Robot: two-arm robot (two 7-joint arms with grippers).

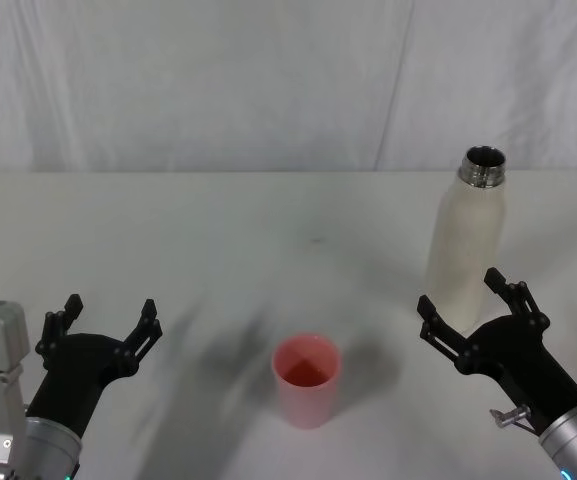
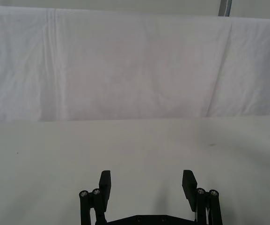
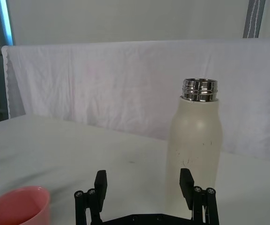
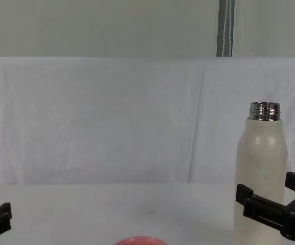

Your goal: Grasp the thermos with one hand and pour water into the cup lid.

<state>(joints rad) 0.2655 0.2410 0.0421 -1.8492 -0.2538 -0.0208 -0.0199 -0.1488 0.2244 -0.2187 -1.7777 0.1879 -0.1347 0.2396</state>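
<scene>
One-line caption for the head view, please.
Open right gripper just short of the upright, uncapped thermos; pink cup lid stands at table centre; open left gripper waits on the left.

Both arms end in matte black angular linkages carrying flat, blocky jaws, with small silver pivot screws showing at the finger joints. The left gripper (image 1: 108,318) and right gripper (image 1: 471,298) each sit on a silver-grey cylindrical wrist; pale grey housings flank both wrists.

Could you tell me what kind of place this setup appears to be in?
Probably a robot test bench or lab: a plain white table backed by a white cloth backdrop, holding just a thermos and a pink cup lid.
</scene>
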